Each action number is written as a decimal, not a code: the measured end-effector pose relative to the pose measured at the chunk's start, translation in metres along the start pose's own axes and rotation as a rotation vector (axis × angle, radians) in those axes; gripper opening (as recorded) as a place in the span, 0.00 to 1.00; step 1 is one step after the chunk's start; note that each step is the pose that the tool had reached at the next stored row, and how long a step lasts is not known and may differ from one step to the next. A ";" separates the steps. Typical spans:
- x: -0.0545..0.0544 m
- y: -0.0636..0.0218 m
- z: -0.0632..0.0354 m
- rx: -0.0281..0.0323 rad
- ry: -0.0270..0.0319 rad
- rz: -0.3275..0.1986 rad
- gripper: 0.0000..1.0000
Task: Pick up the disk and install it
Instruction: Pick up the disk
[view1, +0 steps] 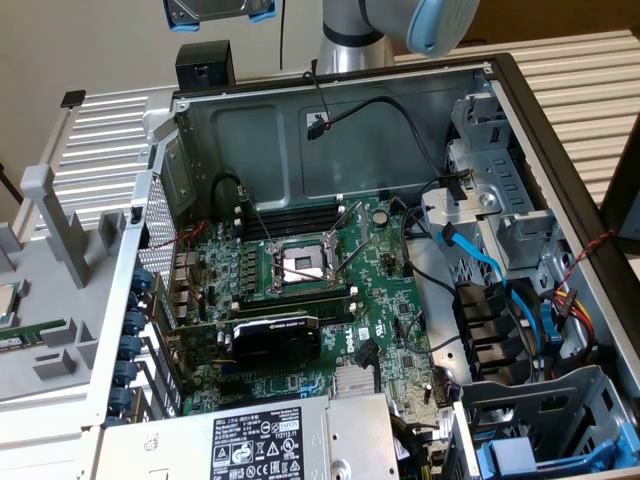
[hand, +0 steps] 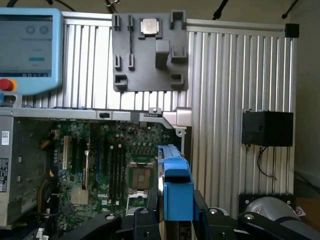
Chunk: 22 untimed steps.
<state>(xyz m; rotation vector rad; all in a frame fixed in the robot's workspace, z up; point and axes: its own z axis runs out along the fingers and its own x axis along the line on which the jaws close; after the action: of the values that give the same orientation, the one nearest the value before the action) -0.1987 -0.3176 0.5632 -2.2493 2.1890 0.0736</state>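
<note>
A ribbed aluminium counter (view1: 560, 90) fills the scene, with a plain beige wall (view1: 90, 40) behind it. On the counter lies an open computer case (view1: 300, 130), its metal walls bare and its inside up. The arm (view1: 372, 28) reaches in over the case's far wall.

Inside the case, the grey power supply (view1: 330, 440) sits at the near edge. Its black-and-white sticker (view1: 255, 437) carries symbols and print too small to read. The green motherboard (view1: 390, 300) bears the word DELL in white, and a black graphics card (view1: 275, 335) stands just beside the empty socket (view1: 300, 262).

A pendant (hand: 27, 50) with a pale blue frame leans at the counter's edge; its screen text is unreadable. A grey fixture (hand: 150, 65) on the counter holds a chip (hand: 150, 26), and a black box (hand: 267, 128) sits well apart from it.

The disk (hand: 175, 185) is clamped edge-on in the claw (hand: 176, 219), blue rail facing the wrist view. It hangs above the case, clear of it.
</note>
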 end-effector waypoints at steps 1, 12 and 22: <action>0.002 -0.0017 -0.0001 0.0000 0.0000 0.000 0.37; 0.021 -0.0201 -0.0014 0.0000 0.0000 0.000 0.37; 0.038 -0.0415 -0.0026 0.0000 0.0000 0.000 0.37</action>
<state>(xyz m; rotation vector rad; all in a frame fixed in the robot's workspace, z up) -0.1561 -0.3546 0.5632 -2.2493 2.1890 0.0736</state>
